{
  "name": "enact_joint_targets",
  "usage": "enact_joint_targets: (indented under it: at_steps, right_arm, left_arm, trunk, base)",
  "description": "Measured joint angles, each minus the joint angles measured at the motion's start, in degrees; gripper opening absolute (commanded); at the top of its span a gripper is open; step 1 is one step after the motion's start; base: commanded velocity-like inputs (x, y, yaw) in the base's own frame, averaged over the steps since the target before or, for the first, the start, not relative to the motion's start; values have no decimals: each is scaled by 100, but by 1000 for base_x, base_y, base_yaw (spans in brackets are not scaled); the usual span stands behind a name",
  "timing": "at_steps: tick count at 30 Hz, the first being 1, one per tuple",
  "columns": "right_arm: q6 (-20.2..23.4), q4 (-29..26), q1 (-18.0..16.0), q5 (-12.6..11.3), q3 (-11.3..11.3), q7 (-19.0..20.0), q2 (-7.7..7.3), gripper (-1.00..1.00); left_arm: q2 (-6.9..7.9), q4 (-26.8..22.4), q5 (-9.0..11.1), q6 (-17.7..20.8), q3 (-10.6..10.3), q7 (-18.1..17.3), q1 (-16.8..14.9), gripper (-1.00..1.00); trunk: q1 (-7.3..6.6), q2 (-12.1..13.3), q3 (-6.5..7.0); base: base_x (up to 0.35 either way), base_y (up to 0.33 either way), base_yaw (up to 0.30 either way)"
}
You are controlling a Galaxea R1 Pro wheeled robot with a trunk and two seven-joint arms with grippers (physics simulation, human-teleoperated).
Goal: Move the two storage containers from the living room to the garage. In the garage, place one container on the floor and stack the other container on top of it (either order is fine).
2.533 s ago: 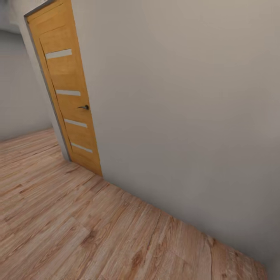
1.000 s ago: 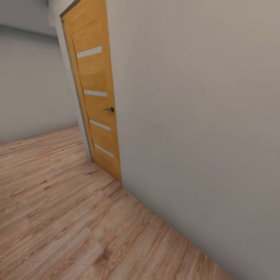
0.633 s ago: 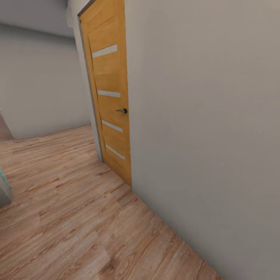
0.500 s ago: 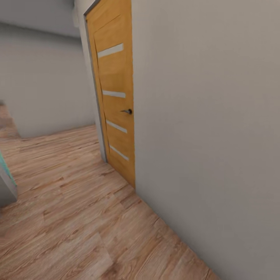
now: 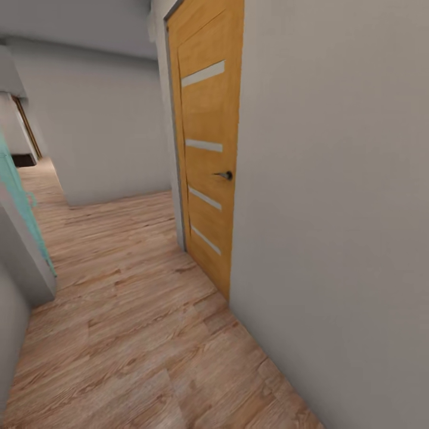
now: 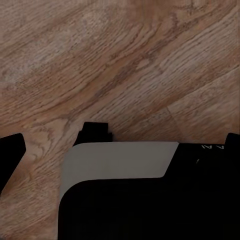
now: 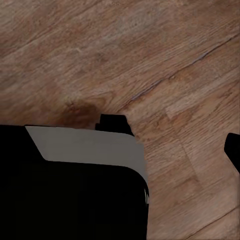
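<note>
- Robot's in a hallway right now: wood-plank floor [image 5: 131, 333], pale wall [image 5: 345, 208] hard up on the right side, running off toward 12 o'clock.
- There's an orange door [image 5: 205, 149] set in that wall at about 1 o'clock, shut as far as I can tell, with pale slats across it and a small dark handle [image 5: 225, 175].
- At 9 o'clock a teal edge [image 5: 21, 208] of something sticks out past a grey corner, can't tell what it is. The corridor opens up toward 11 o'clock, with more wood floor going back.
- The two bins aren't anywhere around here, so no clue where they sit or how they look at this point. Nothing orange-red on the floor, and neither wrist cam has one.
- Left claw [image 6: 120, 137]: dark finger tips at the frame edges with only floorboards between them, so it looks spread apart and empty. The robot's dark body with a pale panel sits below it.
- Right claw [image 7: 175, 132]: same deal, tips apart, bare planks in the gap, carrying nothing.
- My read: this is a driving leg, probably heading to fetch a bin since both claws are empty.
- To do it well: keep off that right wall, it's really close, and steer for the open floor at 11 o'clock. Keep arms tucked so they don't clip the door frame or that grey corner on the left.
</note>
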Motion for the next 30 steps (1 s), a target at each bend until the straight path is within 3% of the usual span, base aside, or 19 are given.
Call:
enact_joint_targets:
  at_steps: [6,9,30]
  right_arm:
    - [0,0,-1,0,0,3,1,100]
    - [17,0,-3,1,0,4,5,100]
    - [23,0,-2,0,0,4,-4,100]
  left_arm:
    - [-12,1,3,13,0,6,0,100]
    - [-7,1,5,239,0,-16,-2,100]
    - [26,8,36,223,8,-16,7,100]
  trunk:
    - [0,0,0]
    - [0,0,0]
    - [0,0,-20]
  base:
    - [321,0,270]
    - [322,0,244]
    - [290,0,254]
